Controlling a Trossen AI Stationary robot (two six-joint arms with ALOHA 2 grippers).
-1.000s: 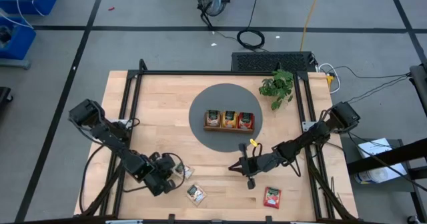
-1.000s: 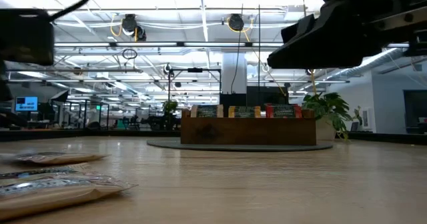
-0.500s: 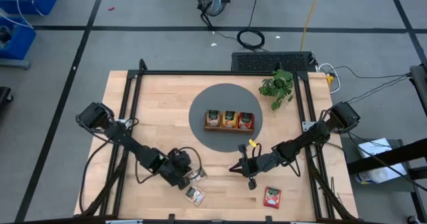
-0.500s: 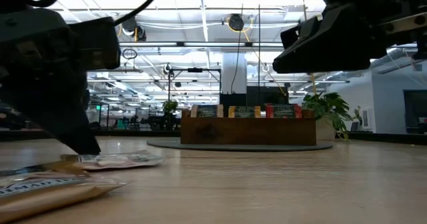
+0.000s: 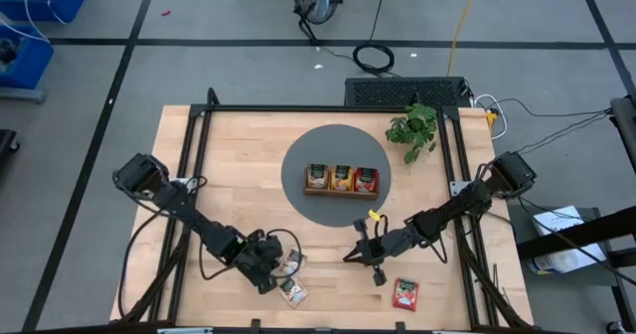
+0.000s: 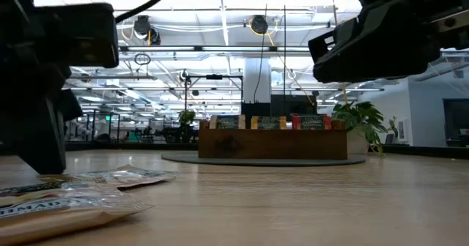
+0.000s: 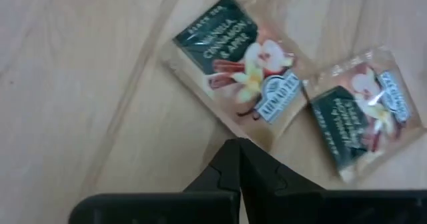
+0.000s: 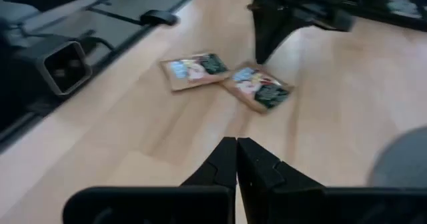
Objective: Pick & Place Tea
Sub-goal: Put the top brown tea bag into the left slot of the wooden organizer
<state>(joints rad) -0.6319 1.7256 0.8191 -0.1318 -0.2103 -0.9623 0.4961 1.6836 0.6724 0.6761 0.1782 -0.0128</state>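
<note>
Two cream tea sachets with dark green tops lie flat on the wood near the front edge, one just beyond the other; they also show in the left wrist view. My left gripper is shut and tipped down, its tips beside the farther sachet's edge. A red sachet lies at the front right. My right gripper hovers shut above the table, right of the cream sachets. The wooden tray on the grey mat holds three sachets. My left gripper's shut fingertips stand right at the near edge of the farther cream sachet, coming slanting down from the table's left. I cannot tell whether they touch it. The sachet lies flat on the table.
A round grey mat lies under the tray at the table's middle. A small green plant stands at the back right. Black frame rails run along the table's sides. Bare wood lies between the two grippers.
My left gripper has gone toward the table's right edge, rolling its wrist, and has stayed shut. The farther cream sachet has slid a little toward the right; the nearer one has stayed put.
</note>
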